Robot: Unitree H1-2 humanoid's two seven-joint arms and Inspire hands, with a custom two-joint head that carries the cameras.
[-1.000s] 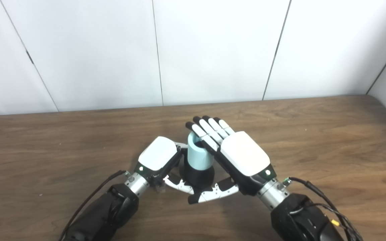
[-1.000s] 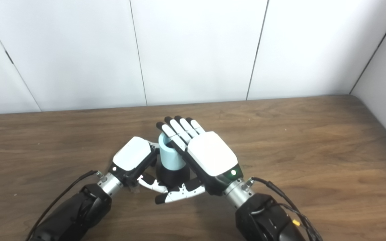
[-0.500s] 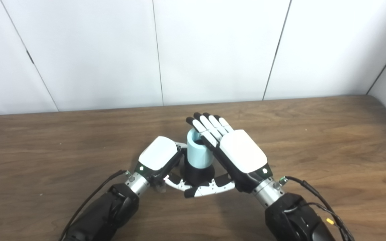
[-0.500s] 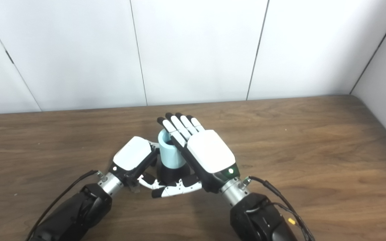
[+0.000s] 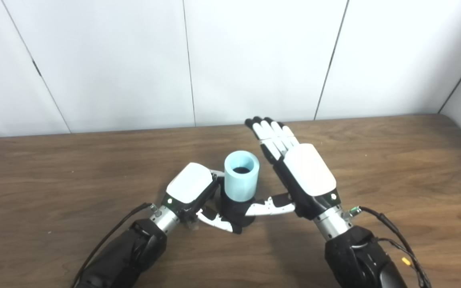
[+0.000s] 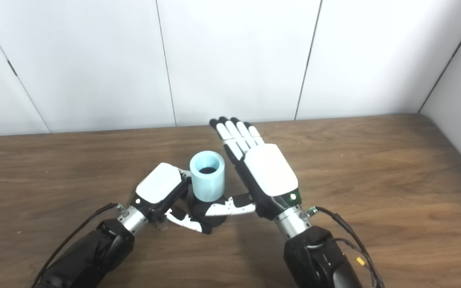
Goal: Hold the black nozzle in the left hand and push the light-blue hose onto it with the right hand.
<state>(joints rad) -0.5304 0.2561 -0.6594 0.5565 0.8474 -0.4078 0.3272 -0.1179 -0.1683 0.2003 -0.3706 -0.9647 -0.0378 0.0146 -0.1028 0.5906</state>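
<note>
Light-blue and short, the hose point(image 5: 241, 176) is standing upright on top of the black nozzle point(image 5: 233, 211), its open mouth facing up and showing a dark inside. The pair is sitting near the middle of the brown wooden table point(image 5: 54, 168), a little toward the near edge.

The left hand point(image 5: 192, 192) is wrapping around the black nozzle from the left — its thumb is curling across the front of the base while the other fingers are reaching behind, mostly hidden by the hose. It is gripping the nozzle low down, with its white back facing up.

The right hand point(image 5: 294, 172) is holding nothing. Its fingers point(image 5: 270, 130) are lying straight and close together, pointing away toward the white panelled wall point(image 5: 254, 60), and they are sitting just to the right of the hose with a visible gap of table between. Only the thumb point(image 5: 268, 207) is reaching leftward — its tip is lying against or just in front of the nozzle's base, though contact is hard to judge from here.
</note>
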